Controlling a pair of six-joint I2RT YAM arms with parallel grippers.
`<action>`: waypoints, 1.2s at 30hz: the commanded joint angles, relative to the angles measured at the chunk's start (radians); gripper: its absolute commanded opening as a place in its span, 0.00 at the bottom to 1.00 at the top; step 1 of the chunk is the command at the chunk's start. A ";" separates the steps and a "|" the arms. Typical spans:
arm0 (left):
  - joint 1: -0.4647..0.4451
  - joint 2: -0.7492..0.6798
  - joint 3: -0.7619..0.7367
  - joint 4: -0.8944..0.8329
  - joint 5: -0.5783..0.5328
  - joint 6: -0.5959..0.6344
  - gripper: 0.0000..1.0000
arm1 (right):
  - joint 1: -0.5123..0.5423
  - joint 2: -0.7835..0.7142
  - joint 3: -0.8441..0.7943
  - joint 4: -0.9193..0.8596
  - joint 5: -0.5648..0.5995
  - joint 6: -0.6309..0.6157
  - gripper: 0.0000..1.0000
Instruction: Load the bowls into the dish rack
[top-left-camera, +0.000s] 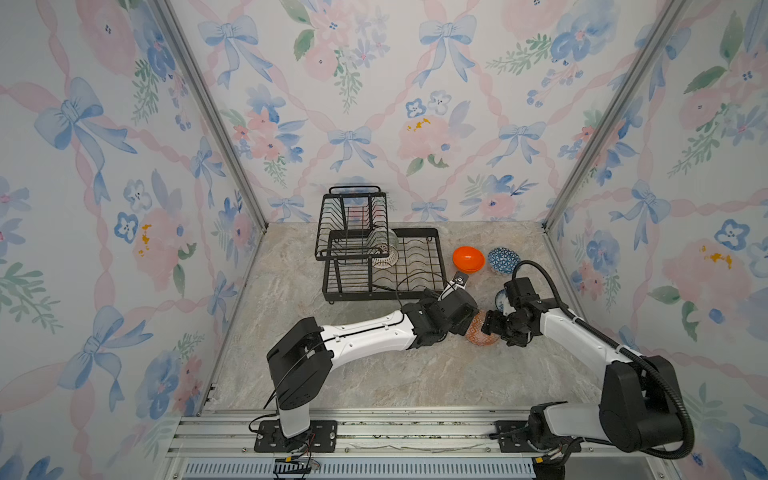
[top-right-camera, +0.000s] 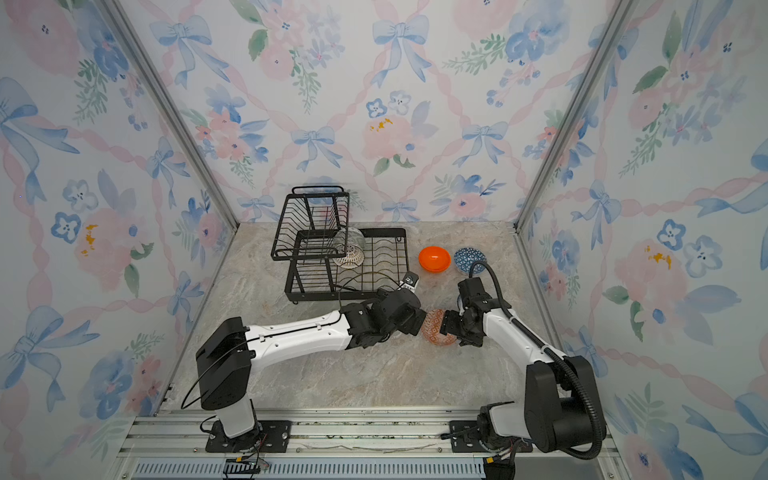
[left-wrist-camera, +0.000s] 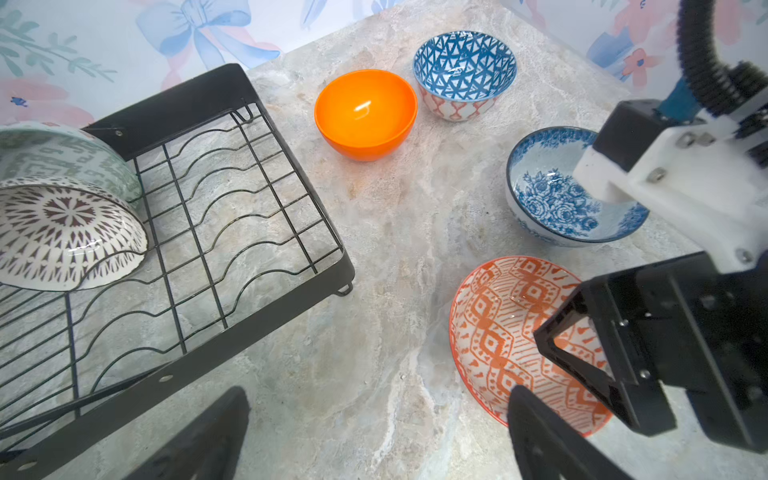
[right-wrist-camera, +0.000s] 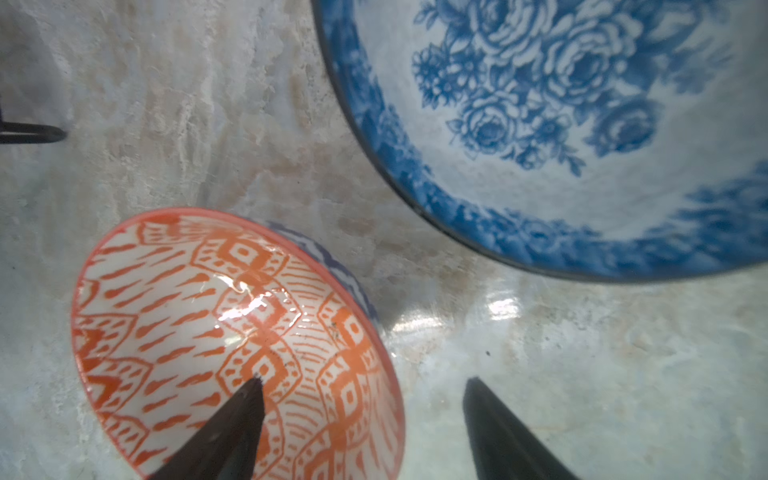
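Orange-and-white patterned bowl (left-wrist-camera: 498, 332) sits nearest on the marbled table (left-wrist-camera: 374, 257), with the right gripper (right-wrist-camera: 363, 382) spread astride its rim (one finger inside, one outside). The left gripper (left-wrist-camera: 374, 436) gapes wide just beside it. Beyond stand the blue floral bowl (left-wrist-camera: 548, 195), plain orange bowl (left-wrist-camera: 365, 112) and blue geometric bowl (left-wrist-camera: 465, 70), making four on the table. Farthest, one dish rack (left-wrist-camera: 232, 95) holds two tilted bowls in its lower tray: grey-green bowl (left-wrist-camera: 62, 153), white lattice bowl (left-wrist-camera: 62, 232)

Dish rack (top-left-camera: 365, 296) is set at 11 o'clock on the table (top-left-camera: 374, 374); lattice bowl (left-wrist-camera: 70, 232) is leant in the lower tray, with fret bowl (left-wrist-camera: 62, 158) behind it; plain bowl (top-left-camera: 468, 258) is placed at the rack's 3 o'clock; geometric bowl (top-left-camera: 503, 259) is just beside, at 3 again; floral bowl (left-wrist-camera: 552, 199) is found at 6 o'clock of that; zigzag bowl (left-wrist-camera: 507, 332) is tilted at the floral bowl's 7 o'clock.
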 joint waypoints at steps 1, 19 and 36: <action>0.002 -0.021 0.010 -0.006 0.026 0.003 0.98 | -0.014 0.016 0.009 -0.006 0.014 -0.001 0.71; 0.010 -0.004 -0.022 -0.007 0.187 -0.162 0.98 | -0.027 0.027 0.013 -0.019 0.010 0.011 0.26; 0.077 0.035 -0.074 -0.006 0.407 -0.405 0.95 | 0.014 -0.019 0.053 -0.038 0.044 0.064 0.05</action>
